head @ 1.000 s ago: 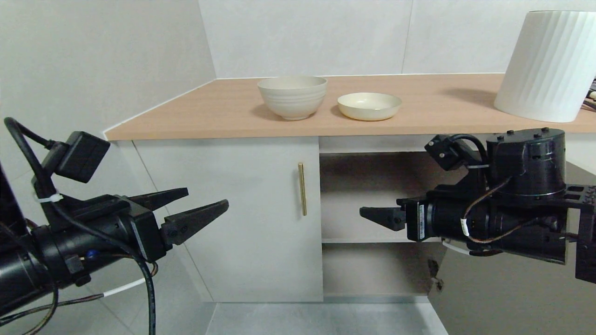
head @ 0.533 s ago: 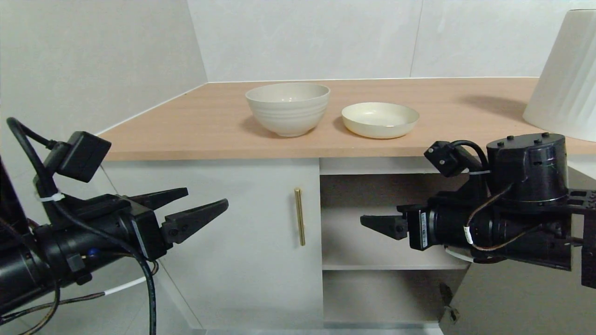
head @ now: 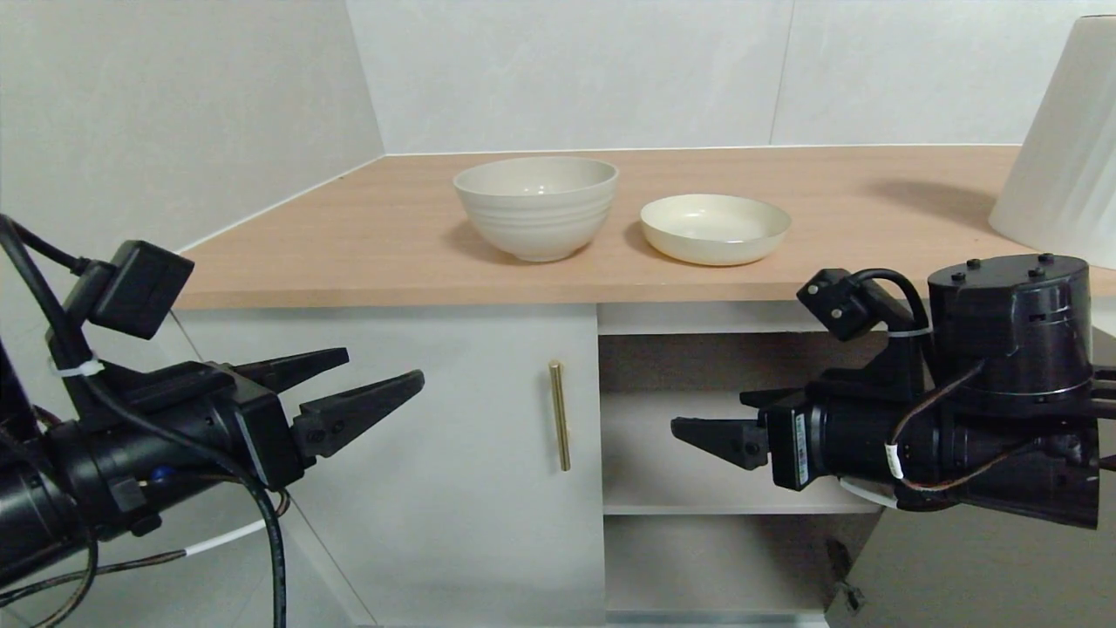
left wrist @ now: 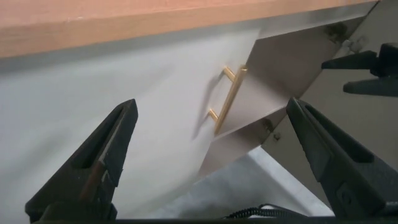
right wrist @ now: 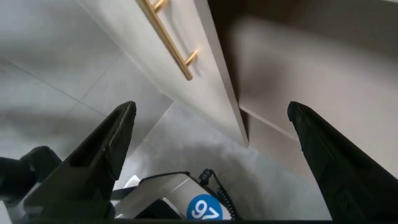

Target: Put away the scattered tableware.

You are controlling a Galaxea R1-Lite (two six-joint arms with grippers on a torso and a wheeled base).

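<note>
On the countertop [head: 375,235], both pieces are not yet put away.
Left gripper [head: 384,366] hangs below, jaws spread; bowl [head: 535,207] and shallow dish [head: 715,228] stand near the front edge; right gripper [head: 711,419], jaws spread too, is before the open cabinet [head: 645,475].

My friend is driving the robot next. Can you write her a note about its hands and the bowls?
Left hand: open, empty, before the closed white cabinet door with the brass bar handle.
Right hand: open, empty, before the open cabinet compartment, near its white shelf.
Deep cream ribbed bowl and shallow pale-yellow dish: upright, side by side, not touching, on the wooden countertop.
Done: the compartment is open.
Left: pick up both and put them away, likely on the shelf.
</note>
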